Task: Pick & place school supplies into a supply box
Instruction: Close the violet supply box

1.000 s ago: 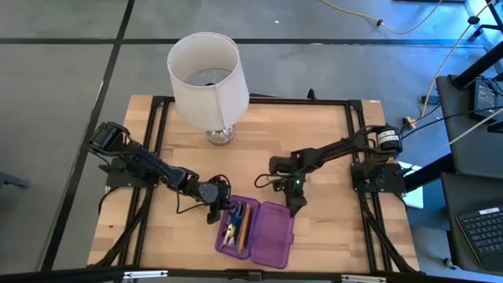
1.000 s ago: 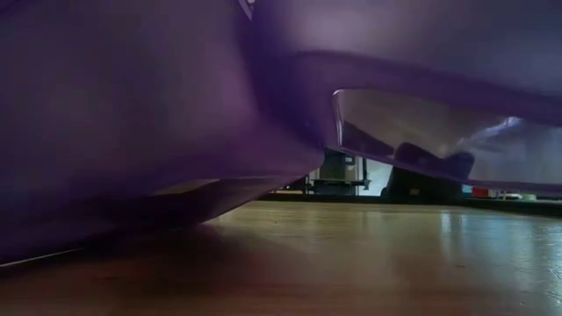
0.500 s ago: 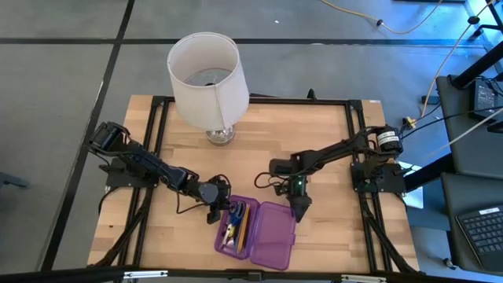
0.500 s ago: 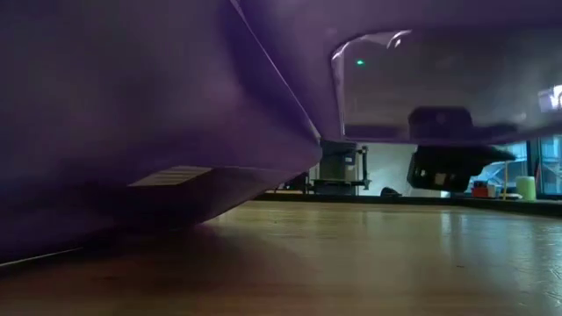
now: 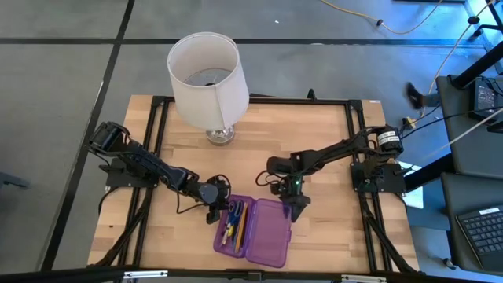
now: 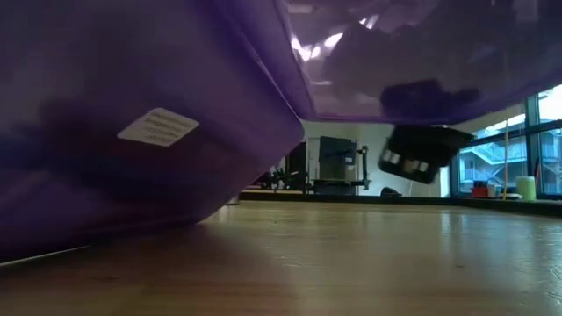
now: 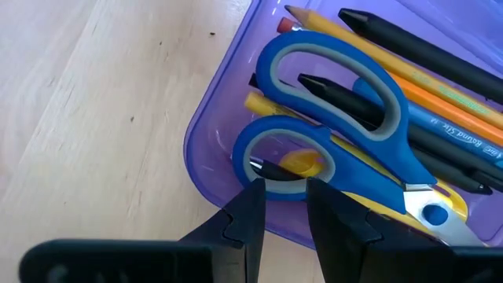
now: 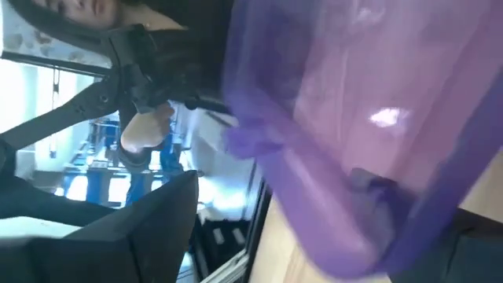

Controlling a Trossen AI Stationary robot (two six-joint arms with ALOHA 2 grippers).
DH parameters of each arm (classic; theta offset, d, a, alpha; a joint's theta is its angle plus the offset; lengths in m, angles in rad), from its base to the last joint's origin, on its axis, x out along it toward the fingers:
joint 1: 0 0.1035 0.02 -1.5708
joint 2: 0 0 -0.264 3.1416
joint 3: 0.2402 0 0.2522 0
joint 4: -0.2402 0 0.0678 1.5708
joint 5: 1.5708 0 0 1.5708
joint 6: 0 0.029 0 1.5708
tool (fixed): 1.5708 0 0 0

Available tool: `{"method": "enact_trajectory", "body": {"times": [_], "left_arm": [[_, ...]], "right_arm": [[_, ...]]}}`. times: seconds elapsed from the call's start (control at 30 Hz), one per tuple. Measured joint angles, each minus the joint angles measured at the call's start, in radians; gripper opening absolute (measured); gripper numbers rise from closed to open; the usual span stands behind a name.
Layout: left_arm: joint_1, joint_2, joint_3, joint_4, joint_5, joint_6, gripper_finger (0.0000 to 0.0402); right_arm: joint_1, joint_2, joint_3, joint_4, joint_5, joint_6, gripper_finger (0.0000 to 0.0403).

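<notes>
The purple supply box (image 5: pixel 267 236) lies open near the table's near edge. Its left half holds the scissors (image 7: pixel 354 134), yellow and orange pencils (image 5: pixel 238 224) and dark pens. Its right half, the lid (image 6: pixel 413 53), is tilted up off the wood. My left gripper (image 5: pixel 218 211) stands at the box's far-left corner, fingers a narrow gap apart (image 7: pixel 283 192) over the rim by the scissors' lower loop. My right gripper (image 5: pixel 294 208) is open at the lid's far-right corner and shows below the raised lid (image 6: pixel 420 154) in the low view. My left gripper's fingertips (image 7: pixel 255 189) stand at the box's end wall and the scissors' blue loop (image 7: pixel 283 187); I cannot tell whether they touch either. My right gripper meets the lid near its far-right corner (image 8: pixel 314 204), coming from the table's right side. The lid's edge lies across the open fingers (image 8: pixel 134 228), raised clear of the table and tilted about its hinge.
A white-shaded lamp (image 5: pixel 206 79) stands at the table's far side, left of centre. Bare wood (image 5: pixel 314 141) lies between the lamp and the right arm. The box sits close to the near edge (image 5: pixel 259 271). A person shows beyond the table (image 8: pixel 149 130).
My right gripper dipped toward the near edge beside the lid, then came back under it and moved up and slightly left. The lid has swung up from lying low to tilted high. The whole box has slid a little toward the table's left.
</notes>
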Motion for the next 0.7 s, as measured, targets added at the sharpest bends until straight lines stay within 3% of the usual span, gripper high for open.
{"method": "enact_trajectory", "body": {"times": [0.17,0.47,0.7], "left_arm": [[0.0,0.0,0.0,0.001,0.0,0.0,0.0088],[0.0,0.0,0.0,0.001,0.002,0.001,0.0088],[0.0,0.0,0.0,0.003,0.006,0.001,0.0088]], "right_arm": [[0.0,0.0,0.0,0.111,-0.025,0.029,0.0334],[0.0,-0.083,0.0,0.099,-0.056,0.057,0.0334],[0.0,-0.163,0.0,0.105,0.114,0.058,0.0334]]}}
